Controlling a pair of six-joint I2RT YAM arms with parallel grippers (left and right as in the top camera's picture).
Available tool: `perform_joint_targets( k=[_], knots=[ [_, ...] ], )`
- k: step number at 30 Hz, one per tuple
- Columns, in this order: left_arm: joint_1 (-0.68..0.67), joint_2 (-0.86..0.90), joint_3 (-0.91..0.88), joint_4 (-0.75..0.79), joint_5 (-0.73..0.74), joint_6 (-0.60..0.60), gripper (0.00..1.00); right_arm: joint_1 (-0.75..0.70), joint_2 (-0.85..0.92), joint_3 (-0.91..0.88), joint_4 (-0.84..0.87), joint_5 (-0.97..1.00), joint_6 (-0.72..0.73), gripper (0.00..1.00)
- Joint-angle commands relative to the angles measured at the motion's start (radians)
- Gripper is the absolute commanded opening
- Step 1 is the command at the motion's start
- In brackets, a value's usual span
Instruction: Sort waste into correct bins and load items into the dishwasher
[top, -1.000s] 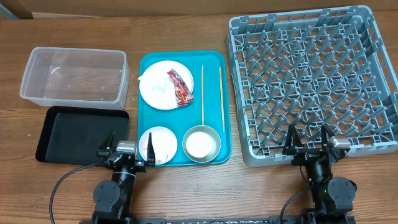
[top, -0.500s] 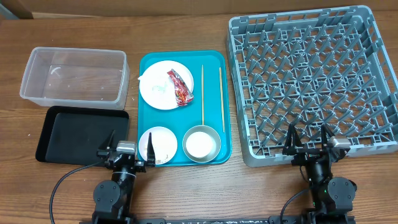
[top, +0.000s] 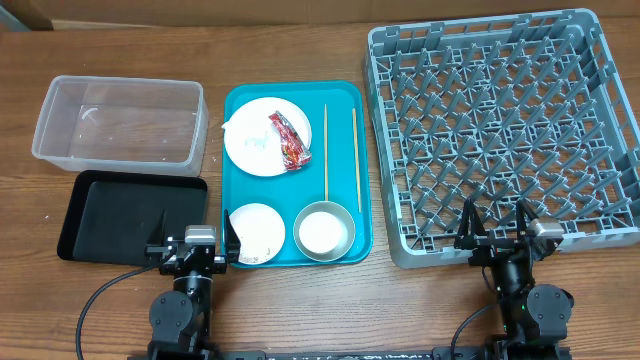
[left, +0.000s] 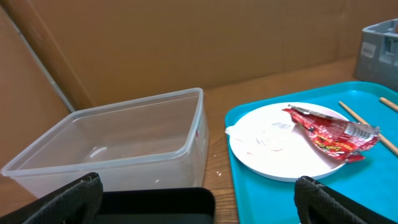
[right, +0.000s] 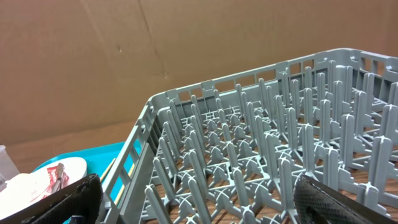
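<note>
A teal tray (top: 345, 100) holds a large white plate (top: 255, 150) with a red wrapper (top: 289, 139) on it and a white tissue (top: 228, 127) at its left edge. The tray also holds a small plate (top: 255, 222), a bowl (top: 323, 231) and two chopsticks (top: 325, 150). No cup shows. The clear tub (top: 118, 125) and black tray (top: 130, 215) lie to the left, and the grey rack (top: 505, 135) to the right. My left gripper (top: 194, 243) (left: 199, 208) is open and empty, between the black tray and the small plate. My right gripper (top: 497, 228) (right: 199, 211) is open and empty at the rack's front edge.
In the left wrist view the tub (left: 124, 140), plate (left: 273, 146) and wrapper (left: 329, 130) lie ahead. The right wrist view looks over the rack's pegs (right: 267, 155). A brown cardboard wall stands behind the wooden table.
My left gripper has shifted a little to the left, off the small plate's edge. The right arm has not moved.
</note>
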Motion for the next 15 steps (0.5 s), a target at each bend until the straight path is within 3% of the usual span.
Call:
perform_joint_targets(
  k=[1, 6, 9, 11, 15],
  knots=[
    [0.008, -0.005, -0.004, 0.002, -0.025, 0.026, 1.0, -0.004, -0.01, -0.01, 0.003, -0.023, 0.017, 1.0],
    [0.008, -0.005, -0.004, 0.036, 0.045, 0.024, 1.0, -0.004, -0.01, -0.01, 0.027, -0.045, 0.211, 1.0],
    [0.008, -0.005, -0.003, 0.281, 0.227, 0.034, 1.0, -0.004, -0.01, 0.031, 0.084, -0.164, 0.219, 1.0],
    [0.008, -0.001, 0.022, 0.385, 0.238, -0.008, 1.0, -0.004, 0.002, 0.109, 0.056, -0.187, 0.244, 1.0],
    [0.008, 0.093, 0.179, 0.28, 0.286, -0.065, 1.0, -0.004, 0.106, 0.33, -0.076, -0.19, 0.263, 1.0]
  ],
)
